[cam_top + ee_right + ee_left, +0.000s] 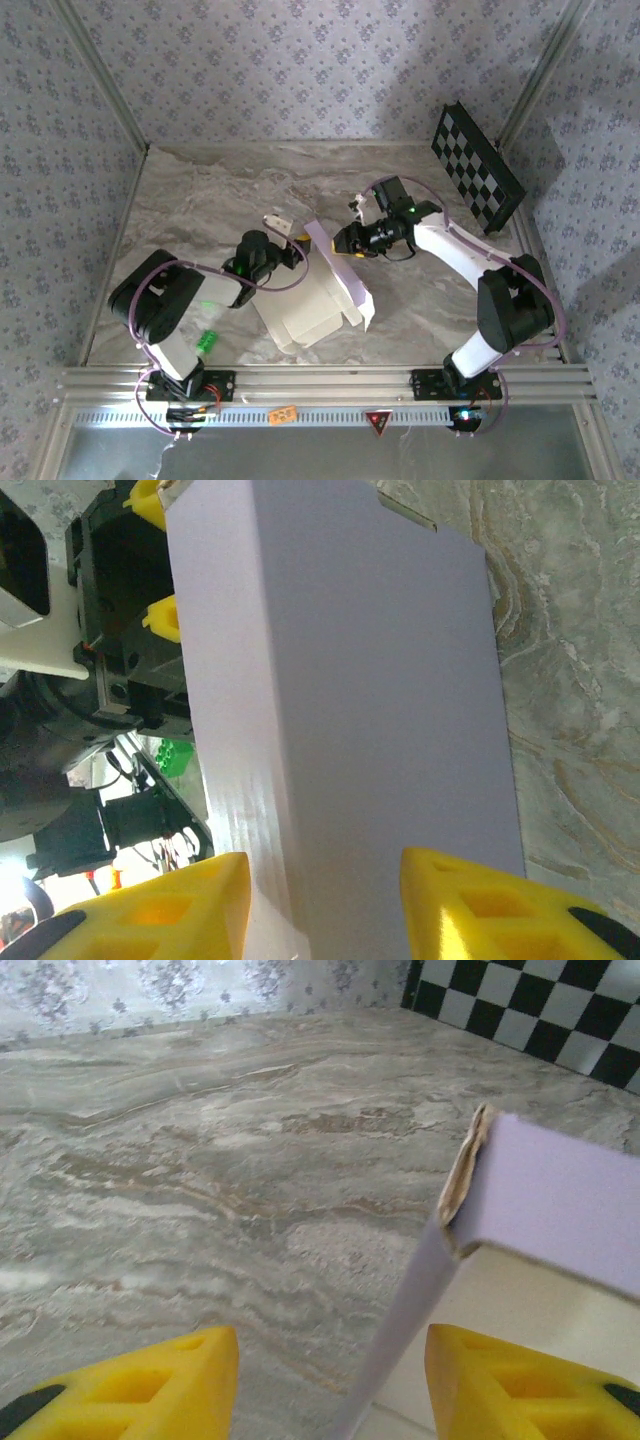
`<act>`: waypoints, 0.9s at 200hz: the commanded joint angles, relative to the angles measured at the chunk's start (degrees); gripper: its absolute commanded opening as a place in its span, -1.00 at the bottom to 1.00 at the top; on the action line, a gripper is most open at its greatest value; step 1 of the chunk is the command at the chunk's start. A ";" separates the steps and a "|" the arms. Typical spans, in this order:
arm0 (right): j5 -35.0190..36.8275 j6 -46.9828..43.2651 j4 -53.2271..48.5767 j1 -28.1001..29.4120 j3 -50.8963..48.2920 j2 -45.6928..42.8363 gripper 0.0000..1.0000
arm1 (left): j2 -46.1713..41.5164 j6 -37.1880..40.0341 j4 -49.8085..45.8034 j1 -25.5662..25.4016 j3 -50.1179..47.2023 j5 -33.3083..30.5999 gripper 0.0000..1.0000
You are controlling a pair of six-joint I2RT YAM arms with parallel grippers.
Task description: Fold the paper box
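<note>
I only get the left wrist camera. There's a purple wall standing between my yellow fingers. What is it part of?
Observer: That wall is one raised side of the paper box, which lies open on the table with its cream inside facing up.
Operator: Is anybody helping me?
Observer: Yes. The right gripper is at the wall's purple face, across from you, with its fingers apart.
Operator: Anything else down there?
Observer: A small green thing lies on the table beside the left arm.
</note>
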 commanded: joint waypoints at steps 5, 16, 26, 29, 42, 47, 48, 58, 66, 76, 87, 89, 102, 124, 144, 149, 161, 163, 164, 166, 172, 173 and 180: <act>-1.13 -1.67 -3.14 -0.62 1.93 0.78 -0.08 | 2.26 0.02 4.63 0.26 3.21 4.23 0.04; -1.37 -1.74 -3.25 -0.83 1.96 0.89 -0.08 | 2.90 -0.42 5.00 0.26 4.04 4.90 0.04; -1.21 -1.85 -3.25 -1.08 4.13 1.10 -0.07 | 3.28 -0.77 5.23 0.21 4.49 5.01 0.02; -1.11 -1.85 -3.25 -1.19 4.27 1.14 -0.07 | 3.47 -0.82 5.29 0.21 4.60 5.12 0.00; -0.49 -1.80 -3.09 -1.23 5.13 1.73 -0.07 | 3.83 -1.04 5.39 0.26 5.07 5.38 -0.15; -0.12 -1.85 -3.13 -1.24 5.48 1.98 -0.06 | 4.00 -1.13 5.48 0.25 5.20 5.36 -0.21; -0.10 -1.85 -3.15 -1.20 5.52 2.05 -0.06 | 4.05 -1.15 5.53 0.26 5.24 5.38 -0.22; 0.08 -1.94 -2.84 -1.24 6.06 2.93 -0.04 | 4.26 -1.18 5.75 0.26 5.26 5.56 -0.33; 0.29 -2.03 -2.57 -1.30 6.43 3.93 -0.04 | 4.49 -1.27 5.91 0.20 5.19 5.62 -0.41; 1.07 -2.16 -2.46 -1.37 7.10 5.31 -0.04 | 4.78 -1.26 6.15 0.23 5.09 5.52 -0.48; 0.90 -2.08 -2.25 -1.36 7.83 6.87 -0.05 | 5.06 -1.26 6.42 0.25 4.88 5.36 -0.57; 0.77 -2.00 -2.10 -1.28 7.89 7.11 -0.06 | 5.11 -1.33 6.49 0.20 4.91 5.39 -0.58; -0.57 -1.21 -0.97 -1.05 8.34 8.46 -0.09 | 5.42 -1.42 6.87 0.14 4.86 5.16 -0.64; -2.28 0.07 0.75 -0.03 8.52 9.68 -0.15 | 5.77 -1.66 7.32 -0.12 4.78 4.10 -0.74; -3.25 0.86 1.48 0.92 8.42 10.07 -0.19 | 5.71 -0.95 7.19 -1.52 4.57 0.41 -0.84; -3.38 1.08 1.65 1.07 8.37 10.05 -0.20 | 5.69 -0.64 7.17 -2.02 4.50 -0.77 -0.86; -3.82 1.44 2.32 1.55 8.05 10.06 -0.21 | 5.61 0.31 6.88 -3.49 4.38 -3.77 -0.93; -3.89 1.54 2.36 1.58 8.08 10.17 -0.21 | 5.60 0.49 6.74 -3.79 4.35 -4.41 -0.94; -3.91 1.56 2.37 1.57 8.05 10.18 -0.21 | 5.60 0.54 6.73 -3.92 4.37 -4.74 -0.94; -3.93 1.64 2.44 1.60 8.10 10.18 -0.21 | 5.55 0.79 6.59 -4.16 4.39 -5.33 -0.95; -4.02 1.78 2.62 1.73 7.95 10.17 -0.21 | 5.60 1.37 6.05 -4.93 4.52 -7.02 -0.97; -3.98 1.81 2.63 1.73 7.99 10.19 -0.21 | 5.60 1.46 5.95 -5.10 4.54 -7.27 -0.98; -4.11 1.90 2.67 1.88 7.90 10.17 -0.21 | 5.68 2.03 5.31 -5.71 4.72 -8.89 -1.00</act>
